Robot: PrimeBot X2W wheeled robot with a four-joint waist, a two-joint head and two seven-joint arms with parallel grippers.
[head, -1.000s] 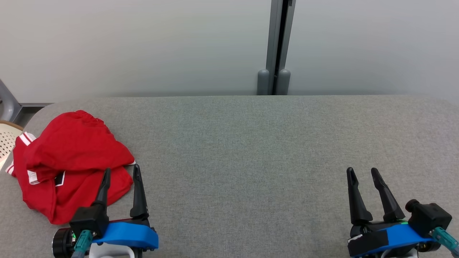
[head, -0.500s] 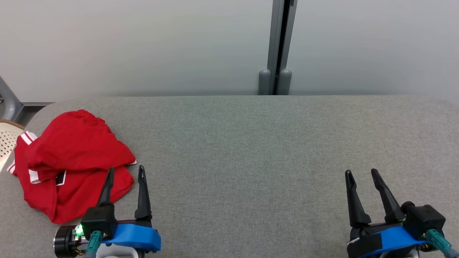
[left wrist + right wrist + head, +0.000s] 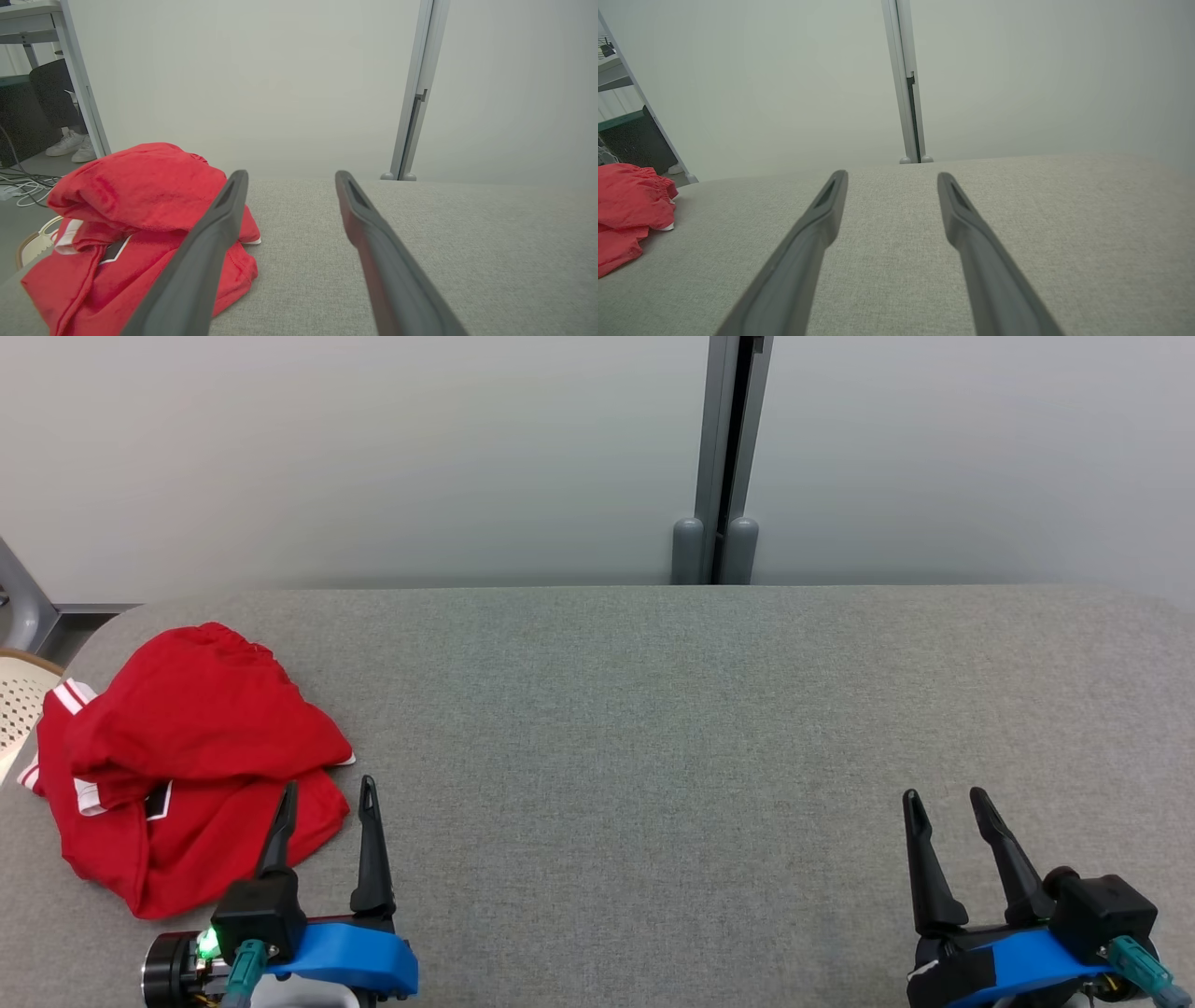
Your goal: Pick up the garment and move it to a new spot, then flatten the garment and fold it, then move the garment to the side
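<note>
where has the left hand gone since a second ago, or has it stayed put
Yes, slightly: the left hand has drawn back toward the robot and a touch right, judged against the red garment.

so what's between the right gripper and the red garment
Head view: mostly bare grey table, then the open left gripper right beside the red garment. Nothing else lies before the right gripper.

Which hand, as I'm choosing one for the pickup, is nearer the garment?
The left hand: it sits right at the garment's edge, while the right hand is far across the table.
</note>
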